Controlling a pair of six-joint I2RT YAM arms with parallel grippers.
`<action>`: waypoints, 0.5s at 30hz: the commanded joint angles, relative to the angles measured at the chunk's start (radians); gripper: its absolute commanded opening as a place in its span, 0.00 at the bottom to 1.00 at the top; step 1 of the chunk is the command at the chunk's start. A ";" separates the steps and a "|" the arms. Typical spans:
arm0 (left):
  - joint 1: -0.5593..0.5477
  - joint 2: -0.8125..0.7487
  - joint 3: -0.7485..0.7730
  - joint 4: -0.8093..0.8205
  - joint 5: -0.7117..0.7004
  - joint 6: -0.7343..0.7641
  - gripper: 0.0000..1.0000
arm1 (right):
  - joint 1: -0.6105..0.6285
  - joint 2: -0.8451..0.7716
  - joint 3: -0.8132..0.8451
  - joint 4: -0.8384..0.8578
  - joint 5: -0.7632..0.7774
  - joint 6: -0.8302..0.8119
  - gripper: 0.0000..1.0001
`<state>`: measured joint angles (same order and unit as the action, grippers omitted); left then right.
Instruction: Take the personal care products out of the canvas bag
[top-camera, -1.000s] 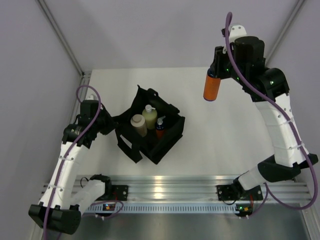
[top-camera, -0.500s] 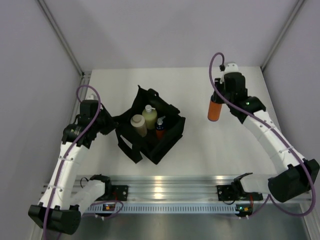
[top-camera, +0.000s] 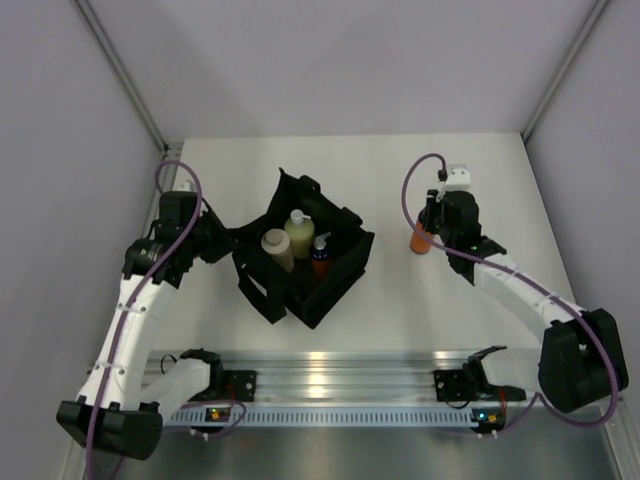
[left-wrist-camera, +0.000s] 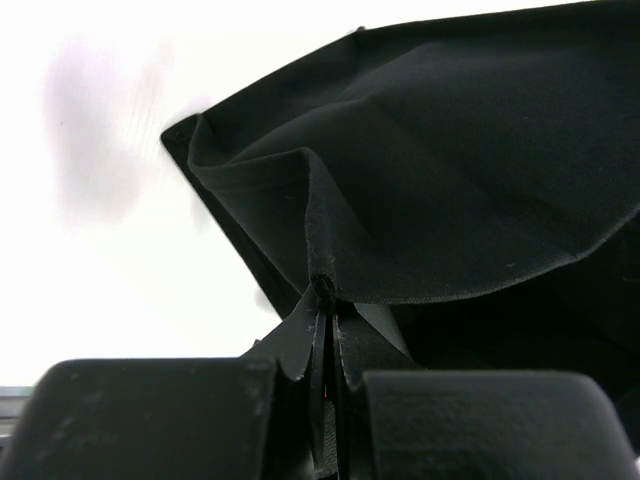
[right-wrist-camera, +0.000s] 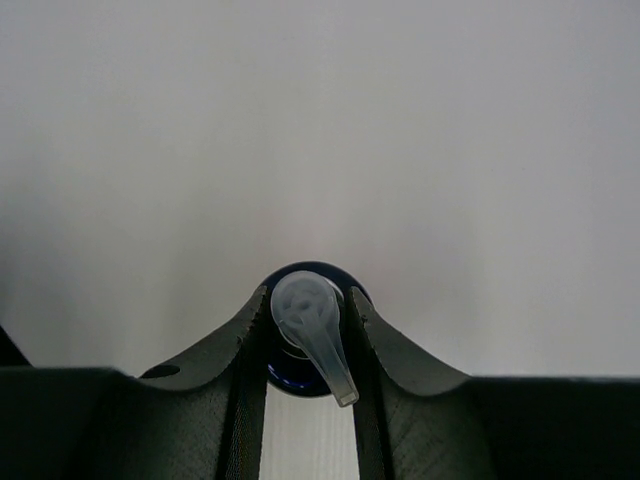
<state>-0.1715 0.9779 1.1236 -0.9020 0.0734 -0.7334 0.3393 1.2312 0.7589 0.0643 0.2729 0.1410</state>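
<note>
The black canvas bag (top-camera: 310, 262) stands open left of the table's middle. Inside it are a beige cream-capped bottle (top-camera: 277, 249), a pale yellow-green bottle (top-camera: 299, 231) and an orange bottle with a dark-blue band (top-camera: 320, 255). My left gripper (top-camera: 226, 243) is shut on the bag's left edge; the pinched fabric (left-wrist-camera: 325, 300) shows in the left wrist view. My right gripper (top-camera: 428, 225) is shut on the second orange bottle (top-camera: 421, 240), held upright low over the table at the right. From above I see its white pump cap (right-wrist-camera: 311, 325) between my fingers.
White table (top-camera: 450, 300) with grey walls on three sides. An aluminium rail (top-camera: 330, 385) with the arm bases runs along the near edge. Purple cables loop off both arms.
My right gripper has come down and toward the near side with the orange bottle, from high at the back to low over the table. The left arm has shifted slightly, still holding the bag.
</note>
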 joint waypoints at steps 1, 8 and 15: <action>-0.005 0.016 0.079 -0.011 0.029 0.025 0.00 | -0.010 -0.067 -0.023 0.270 0.006 0.002 0.00; -0.005 0.051 0.097 -0.011 0.032 0.045 0.00 | -0.011 -0.110 -0.058 0.255 0.015 0.039 0.55; -0.005 0.067 0.117 -0.009 0.035 0.049 0.00 | -0.010 -0.108 0.045 0.105 -0.017 0.012 0.70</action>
<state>-0.1715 1.0431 1.2041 -0.9123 0.0933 -0.7029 0.3389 1.1580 0.7235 0.1684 0.2741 0.1585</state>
